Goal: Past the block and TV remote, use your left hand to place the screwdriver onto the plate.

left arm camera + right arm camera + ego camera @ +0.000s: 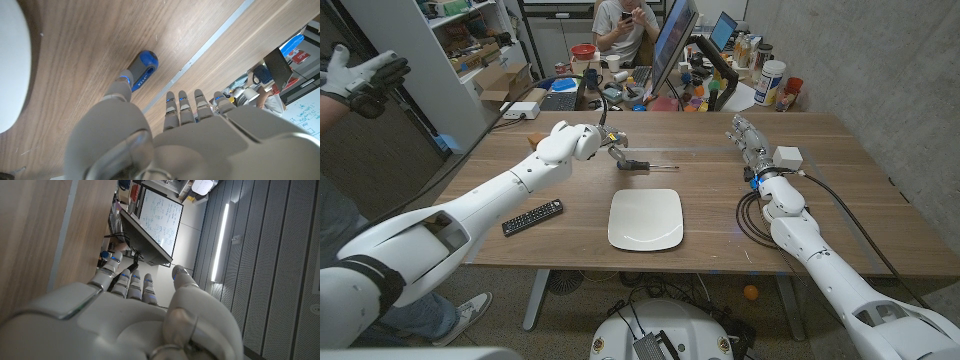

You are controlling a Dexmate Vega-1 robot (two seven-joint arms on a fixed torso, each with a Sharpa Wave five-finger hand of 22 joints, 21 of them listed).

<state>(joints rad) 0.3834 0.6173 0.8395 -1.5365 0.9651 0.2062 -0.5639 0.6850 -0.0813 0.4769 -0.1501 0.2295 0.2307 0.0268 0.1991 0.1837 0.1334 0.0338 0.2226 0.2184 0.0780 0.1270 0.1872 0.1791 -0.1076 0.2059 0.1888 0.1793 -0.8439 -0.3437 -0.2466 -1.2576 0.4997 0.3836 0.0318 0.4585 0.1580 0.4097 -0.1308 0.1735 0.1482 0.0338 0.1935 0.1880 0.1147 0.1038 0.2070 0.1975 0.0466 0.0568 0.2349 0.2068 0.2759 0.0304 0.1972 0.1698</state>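
Observation:
The screwdriver [638,164], with a black and blue handle, lies on the table just beyond the white square plate [646,219], its thin shaft pointing toward the robot's right. My left hand [603,143] hovers right beside the handle's end with its fingers spread and holds nothing. In the left wrist view the thumb tip [119,90] sits at the handle [141,73], and the other fingers [185,107] reach past it; the plate's rim [12,65] shows at the side. The black TV remote [532,217] lies under my left forearm. A small wooden block [534,139] sits behind the arm. My right hand [747,134] is held level, pointing forward, fingers straight.
A white box [787,157] and looped black cables [756,214] lie by my right wrist. A metal strip [690,151] runs across the table behind the screwdriver. A person's gloved hand [364,76] is raised at far left; another person sits behind the cluttered desk.

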